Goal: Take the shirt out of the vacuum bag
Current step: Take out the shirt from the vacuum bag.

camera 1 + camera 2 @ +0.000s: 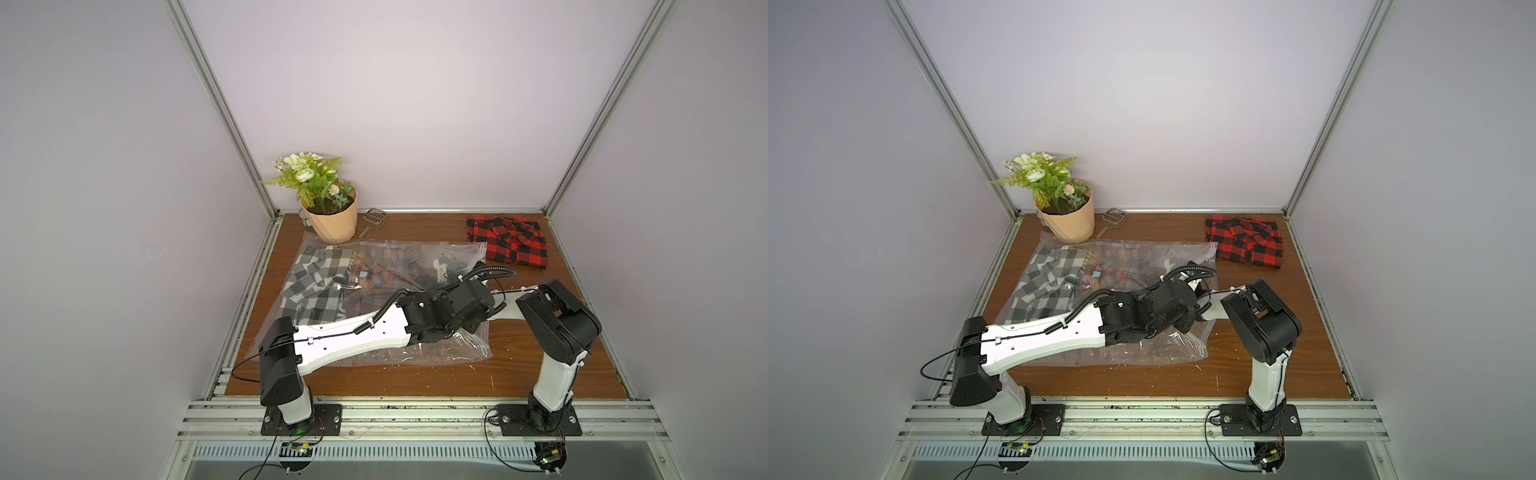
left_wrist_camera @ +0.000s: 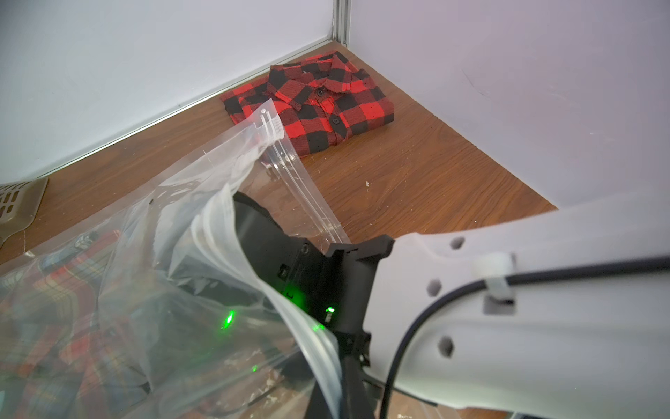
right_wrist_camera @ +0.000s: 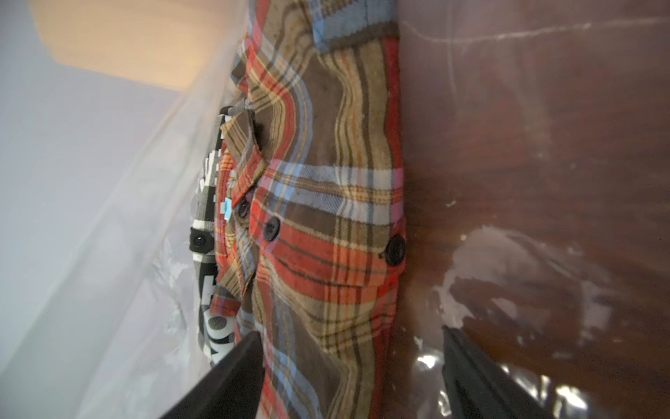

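Nearest me, my left arm [image 1: 353, 340] crosses the vacuum bag [image 1: 436, 351] on the counter [image 1: 540, 370], hiding its closed left pincer [image 1: 486, 309]. Inside the bag, my right pincer [image 3: 351, 381] gapes astride the plaid shirt [image 3: 326, 217]; beyond lie a grey check shirt [image 1: 316, 286], plant pot [image 1: 334, 222] and red shirt [image 1: 509, 241].

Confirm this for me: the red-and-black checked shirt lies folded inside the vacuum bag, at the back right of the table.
Wrong in one respect. The red-and-black checked shirt lies folded outside the vacuum bag, on the bare wood at the back right of the table. Both top views and the left wrist view show it.
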Controlling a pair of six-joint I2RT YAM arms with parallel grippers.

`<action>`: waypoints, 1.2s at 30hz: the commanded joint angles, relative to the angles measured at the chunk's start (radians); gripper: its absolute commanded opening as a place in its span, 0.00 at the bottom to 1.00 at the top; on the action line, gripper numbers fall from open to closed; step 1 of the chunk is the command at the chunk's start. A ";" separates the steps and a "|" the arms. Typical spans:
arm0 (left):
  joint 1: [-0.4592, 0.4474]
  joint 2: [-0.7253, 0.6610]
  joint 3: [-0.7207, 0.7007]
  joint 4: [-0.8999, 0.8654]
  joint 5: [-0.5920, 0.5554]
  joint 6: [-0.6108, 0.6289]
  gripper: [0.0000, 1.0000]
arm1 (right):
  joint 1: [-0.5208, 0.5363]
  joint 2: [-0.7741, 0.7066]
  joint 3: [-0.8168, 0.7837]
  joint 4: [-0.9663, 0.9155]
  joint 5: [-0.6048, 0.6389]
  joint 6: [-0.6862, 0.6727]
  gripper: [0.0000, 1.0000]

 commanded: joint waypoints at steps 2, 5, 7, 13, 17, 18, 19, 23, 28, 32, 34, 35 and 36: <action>-0.010 -0.034 -0.006 0.063 0.013 0.011 0.01 | 0.078 0.090 0.101 -0.311 0.165 -0.008 0.82; -0.011 -0.042 -0.016 0.076 0.021 0.007 0.01 | 0.084 0.163 0.145 -0.308 0.132 0.034 0.81; -0.011 -0.052 -0.023 0.083 0.021 0.007 0.01 | 0.084 0.179 0.152 -0.302 0.149 0.048 0.80; -0.010 -0.063 -0.029 0.092 0.026 0.011 0.01 | 0.080 0.185 0.147 -0.235 0.158 0.059 0.74; -0.010 -0.064 -0.035 0.092 0.026 0.010 0.01 | 0.069 0.213 0.080 -0.004 0.087 0.100 0.59; -0.010 -0.065 -0.039 0.092 0.027 0.010 0.01 | 0.066 0.223 0.067 0.056 0.066 0.110 0.54; -0.011 -0.066 -0.043 0.095 0.025 0.010 0.01 | 0.062 0.234 0.054 0.117 0.041 0.121 0.47; -0.007 -0.069 -0.059 0.100 0.023 0.009 0.01 | 0.055 0.257 0.035 0.239 -0.003 0.134 0.23; 0.019 -0.076 -0.116 0.116 0.032 -0.008 0.01 | 0.035 0.230 -0.041 0.367 -0.026 0.164 0.04; 0.056 -0.086 -0.172 0.141 0.040 -0.026 0.01 | 0.010 0.179 -0.095 0.416 -0.065 0.162 0.00; 0.076 -0.089 -0.199 0.153 0.041 -0.033 0.01 | 0.000 0.147 -0.114 0.418 -0.105 0.150 0.00; 0.084 -0.092 -0.208 0.155 0.039 -0.035 0.01 | -0.003 0.135 -0.124 0.423 -0.118 0.146 0.00; 0.090 -0.094 -0.218 0.159 0.033 -0.037 0.01 | -0.007 0.119 -0.136 0.430 -0.136 0.141 0.00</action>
